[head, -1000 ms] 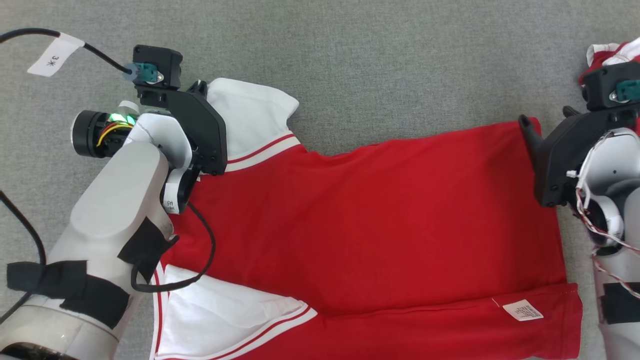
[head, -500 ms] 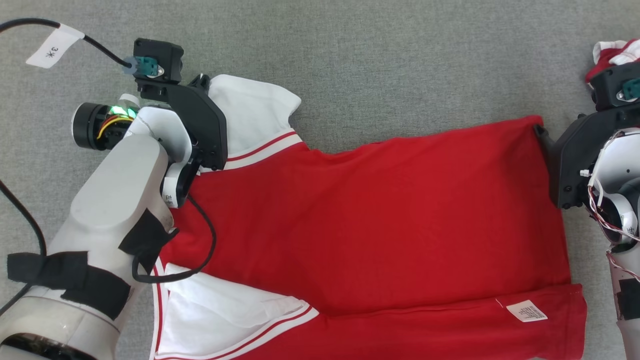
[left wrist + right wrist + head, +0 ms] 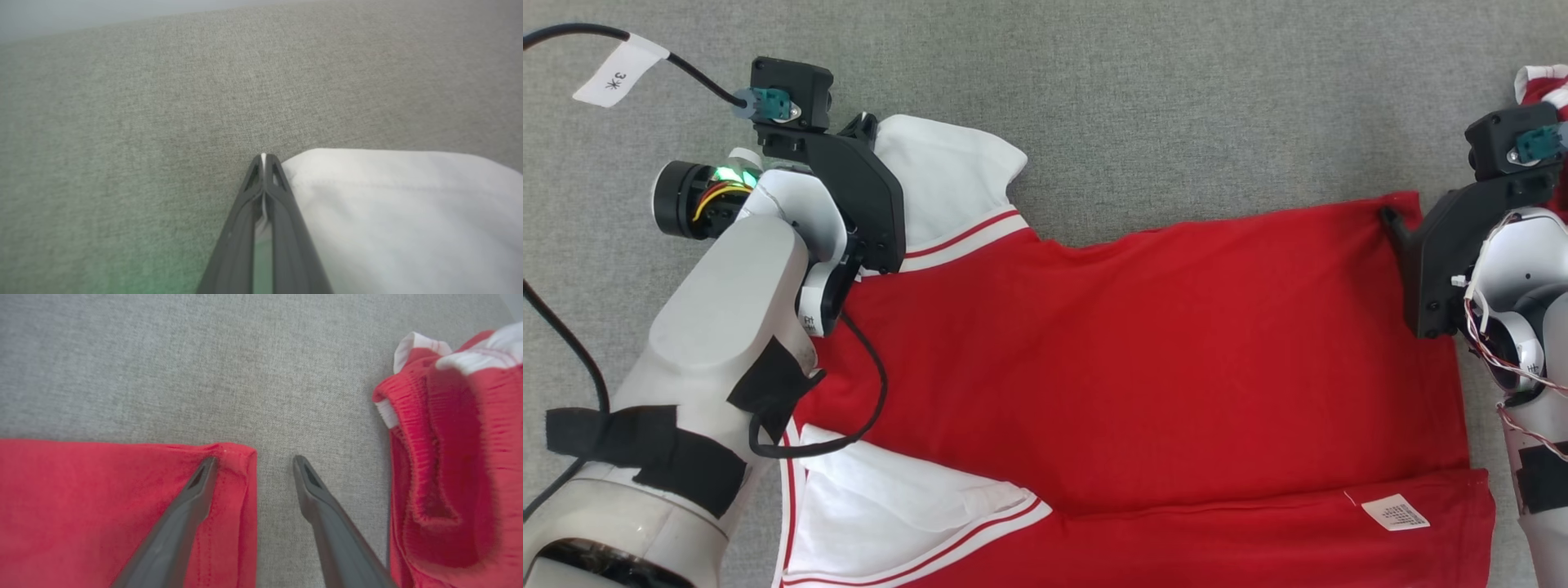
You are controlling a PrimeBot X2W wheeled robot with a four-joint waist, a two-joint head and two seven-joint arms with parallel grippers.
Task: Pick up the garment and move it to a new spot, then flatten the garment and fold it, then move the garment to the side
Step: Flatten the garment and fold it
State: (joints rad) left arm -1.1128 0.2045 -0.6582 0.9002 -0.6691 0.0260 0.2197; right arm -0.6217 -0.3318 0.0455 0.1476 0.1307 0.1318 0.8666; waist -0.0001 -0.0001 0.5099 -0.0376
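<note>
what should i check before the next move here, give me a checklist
1. left tool shut on the garment's white sleeve: ok, white sliver pinched at its tip.
2. right tool open: ok.
3. red hem corner inside the right tool's gap: ok.
4. right tool closed on that corner: not ok.
5. second red-and-white cloth apart from the right tool: ok, though near.
6. black cable off the garment: cannot tell, it loops over the red.

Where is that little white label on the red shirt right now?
In the head view the white label lies at the lower right, on the near red strip of the garment, close to its hem and the right forearm.
</note>
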